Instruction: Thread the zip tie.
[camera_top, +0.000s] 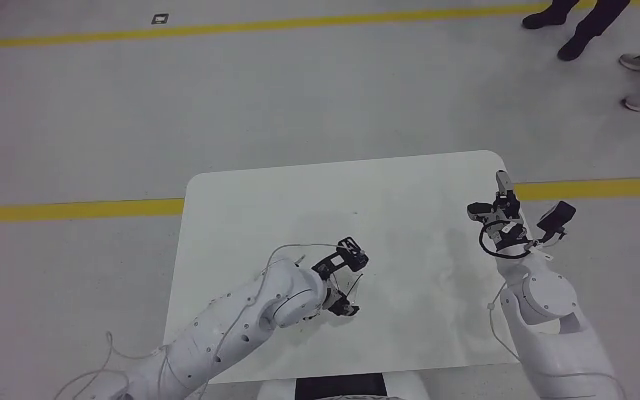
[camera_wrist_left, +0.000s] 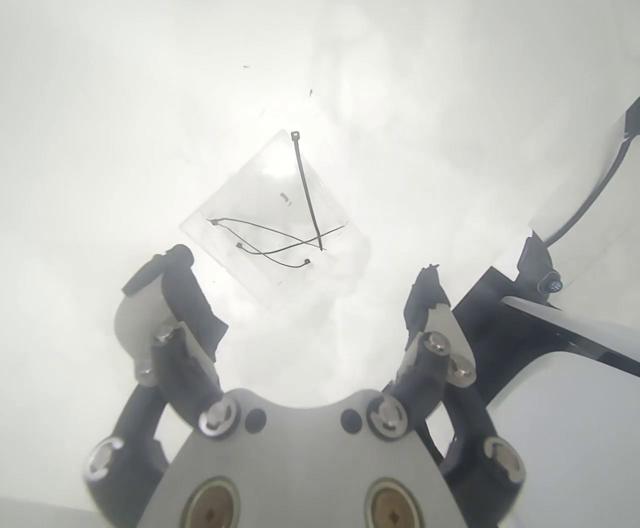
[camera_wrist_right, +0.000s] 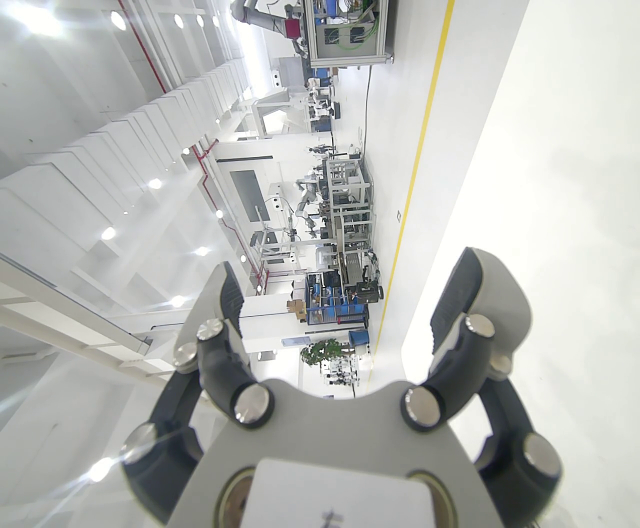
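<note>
Left hand: my left hand (camera_wrist_left: 300, 265) hangs over the near middle of the bench (camera_top: 420, 200). Its fingers are spread wide with nothing between them.
Right hand: my right hand (camera_wrist_right: 347, 265) is at the bench's right edge, pointed out toward the room. Its fingers are spread too, and it is empty.
Zip ties: the zip ties (camera_wrist_left: 300, 242) are black, four by my count. They lie loose and crossed on a clear plastic square (camera_wrist_left: 240, 200) flat on the bench, just ahead of my left fingertips and not touching them.
Candidate: one thicker zip tie (camera_wrist_left: 306, 192) has its head end pointing away from my left hand. Its tail crosses two of the three thin ones.
Threaded so far: none. Every tie is an open strand, head and tail apart.
Progress: I judge this to be the very start, since nothing is picked up.
Left to do: lift one tie, get the head in one hand and the tail in the other, feed the tail through the head, and pull.
Risk: the strands are thin and overlapping, so a pinch may drag a neighbour along. The plastic may also slide.
</note>
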